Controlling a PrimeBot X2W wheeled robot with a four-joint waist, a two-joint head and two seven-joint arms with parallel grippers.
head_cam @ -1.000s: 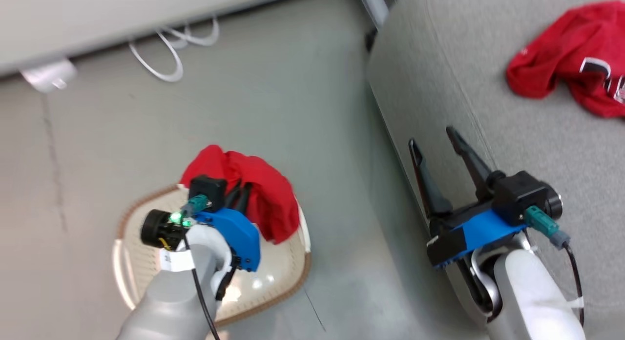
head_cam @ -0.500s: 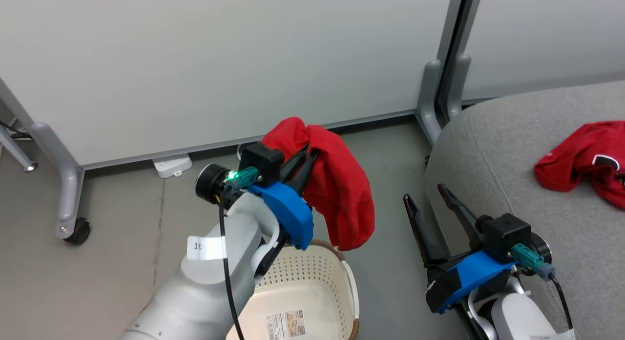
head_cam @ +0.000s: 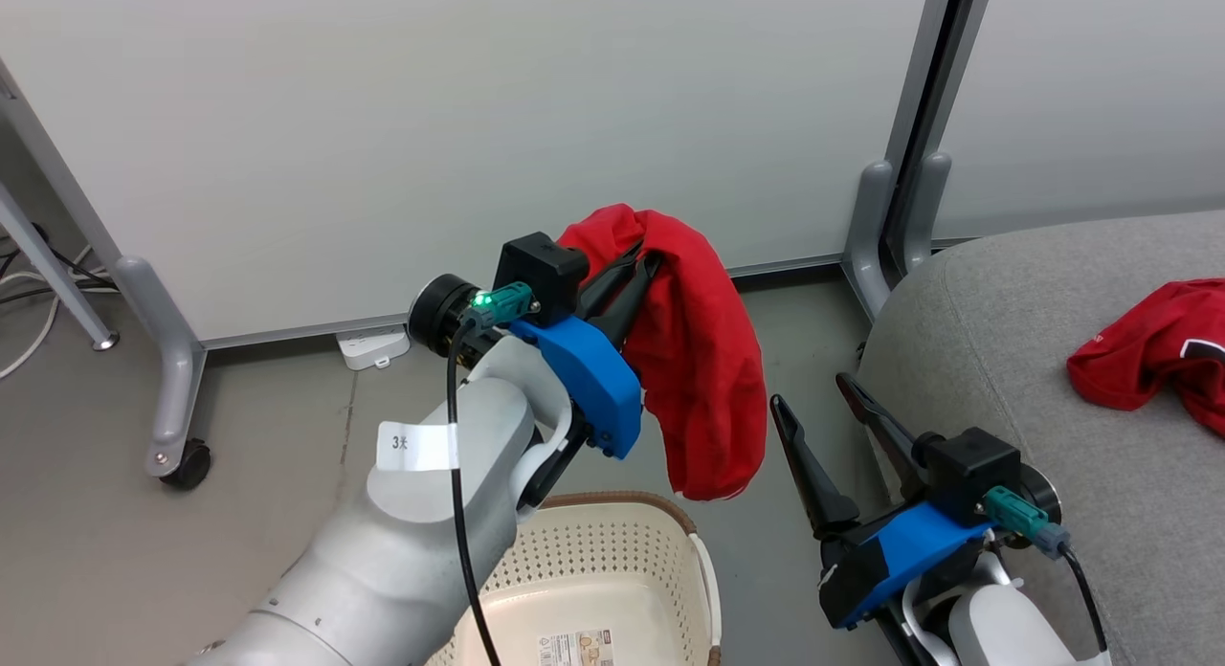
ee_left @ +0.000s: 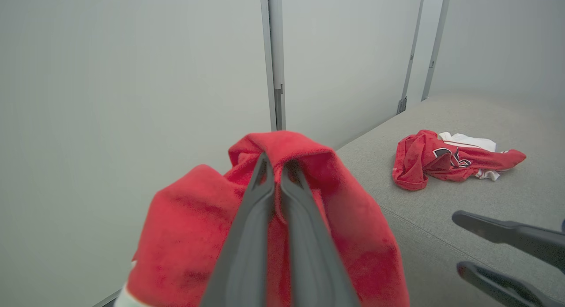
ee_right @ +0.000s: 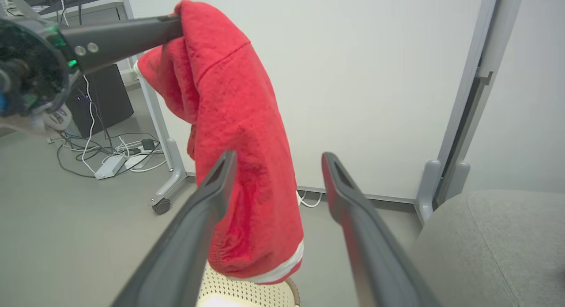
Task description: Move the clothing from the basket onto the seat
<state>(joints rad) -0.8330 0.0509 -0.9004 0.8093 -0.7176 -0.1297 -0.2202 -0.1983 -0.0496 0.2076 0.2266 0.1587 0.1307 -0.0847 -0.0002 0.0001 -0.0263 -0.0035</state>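
My left gripper (head_cam: 643, 261) is shut on a red garment (head_cam: 708, 379) with a white hem band, which hangs free in the air above the cream basket (head_cam: 612, 551). In the left wrist view the fingers (ee_left: 260, 196) pinch the cloth (ee_left: 190, 236) at its top fold. A red jersey (head_cam: 1148, 350) with lettering lies crumpled on the grey seat (head_cam: 1005, 341) at the right. My right gripper (head_cam: 809, 390) stands open and empty beside the seat's edge, near the hanging garment (ee_right: 238, 121).
White partition panels (head_cam: 431, 121) on grey castered legs (head_cam: 177, 427) stand behind. A power strip (head_cam: 373, 345) and cables (ee_right: 110, 157) lie on the floor at their foot. A paper label (head_cam: 574, 647) lies in the basket's bottom.
The head camera has tilted up. My left gripper has lifted the red garment out of the basket and carried it up and to the right, toward the seat. The right gripper stays open.
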